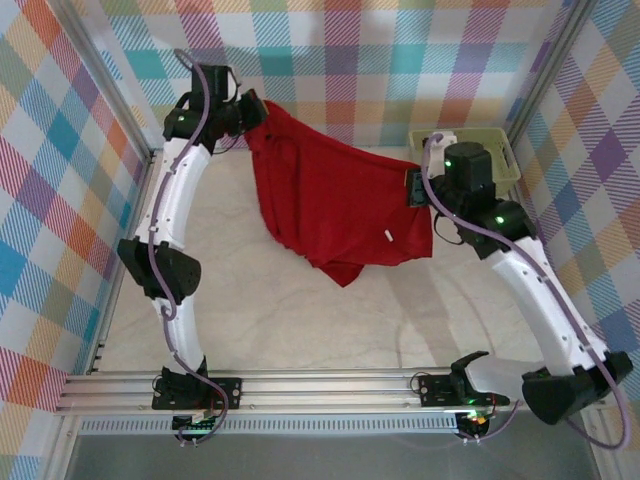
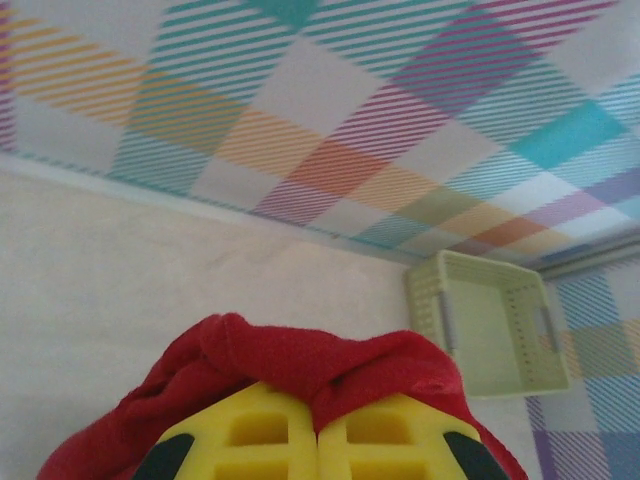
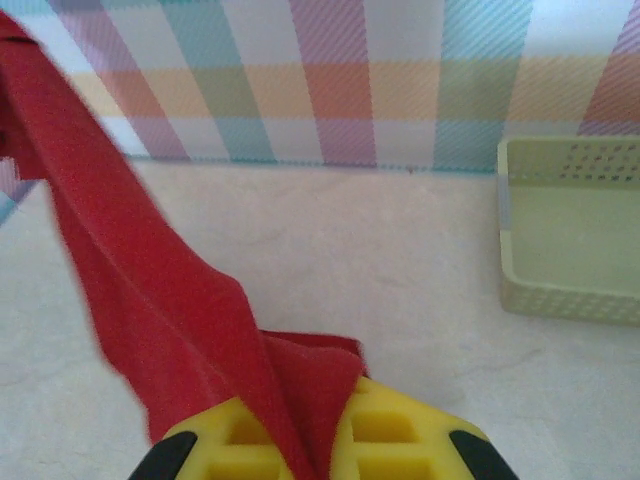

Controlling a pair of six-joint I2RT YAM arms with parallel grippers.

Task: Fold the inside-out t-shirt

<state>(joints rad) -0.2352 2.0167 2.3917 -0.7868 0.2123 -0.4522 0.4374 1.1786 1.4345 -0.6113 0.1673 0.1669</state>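
Yellow fingers (image 2: 260,430) of left gripper (image 2: 318,425) and right gripper (image 3: 320,440) are each clenching red t-shirt (image 1: 335,205) cloth; overhead, it is hanging stretched between them, pale green basket (image 1: 508,160) sitting far right.

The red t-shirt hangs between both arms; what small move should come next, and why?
Probably spread the arms slightly and lower the t-shirt onto the table. The left fingers and right fingers are each shut on the cloth, and it hangs crumpled between them, not yet flat enough to fold.
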